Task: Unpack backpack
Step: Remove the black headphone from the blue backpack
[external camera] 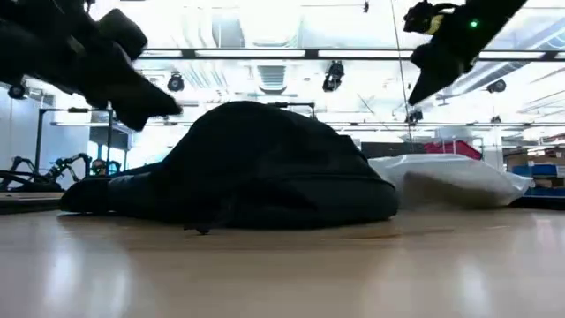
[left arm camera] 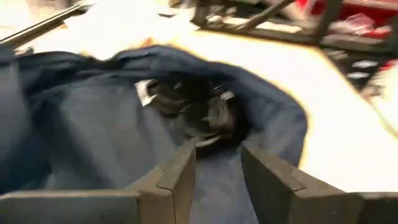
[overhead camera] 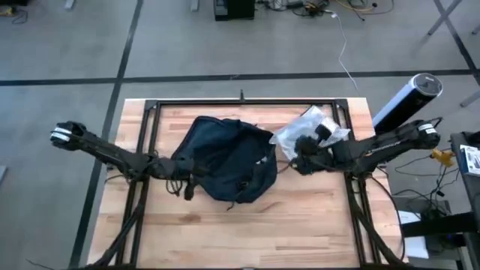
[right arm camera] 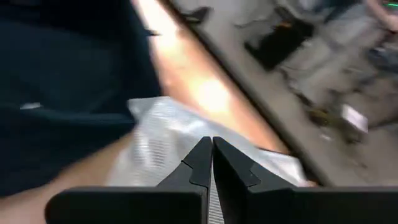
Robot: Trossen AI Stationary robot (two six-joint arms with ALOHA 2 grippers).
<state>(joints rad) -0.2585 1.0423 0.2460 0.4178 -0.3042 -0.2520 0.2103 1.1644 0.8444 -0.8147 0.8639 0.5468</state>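
Left gripper (overhead camera: 182,174) sat at the left edge of the large dark navy soft fabric backpack (overhead camera: 225,157), low over the light wooden slatted table (overhead camera: 247,225). Left wrist view: its two dark fingers (left arm camera: 180,177) were parted, nothing between them. The backpack's open mouth (left arm camera: 199,112) lay directly ahead of the fingertips, blue fabric spread under and around them. Inside the opening sat a dark tangled object with small white tags (left arm camera: 196,112); too blurred to identify. Could not tell whether the fingers touched the fabric.

Backpack itself lay slumped flat at table centre, between the two grippers, a rounded floppy mound in the low view (external camera: 256,168). Short white mark visible on its right side (overhead camera: 262,160). A dark strap (overhead camera: 187,189) trailed off its left-front edge just beside the left gripper.

Right gripper (overhead camera: 298,159) hung just right of the backpack, lifted clear of the table in the low view (external camera: 424,84). Right wrist view: fingers (right arm camera: 202,165) pinched together, tips touching, nothing held. Below and ahead of them lay a silvery-grey crinkled flat pouch (right arm camera: 186,146), with the navy backpack (right arm camera: 68,81) just beside the pouch. In the high view the pouch (overhead camera: 315,127) sat on the far side of the right gripper, its near-left edge close to the backpack's right side; contact between them not resolvable. A dark part of the right gripper showed over the pouch.

Off the table's right-far corner stood a black and white cylinder (overhead camera: 405,101).
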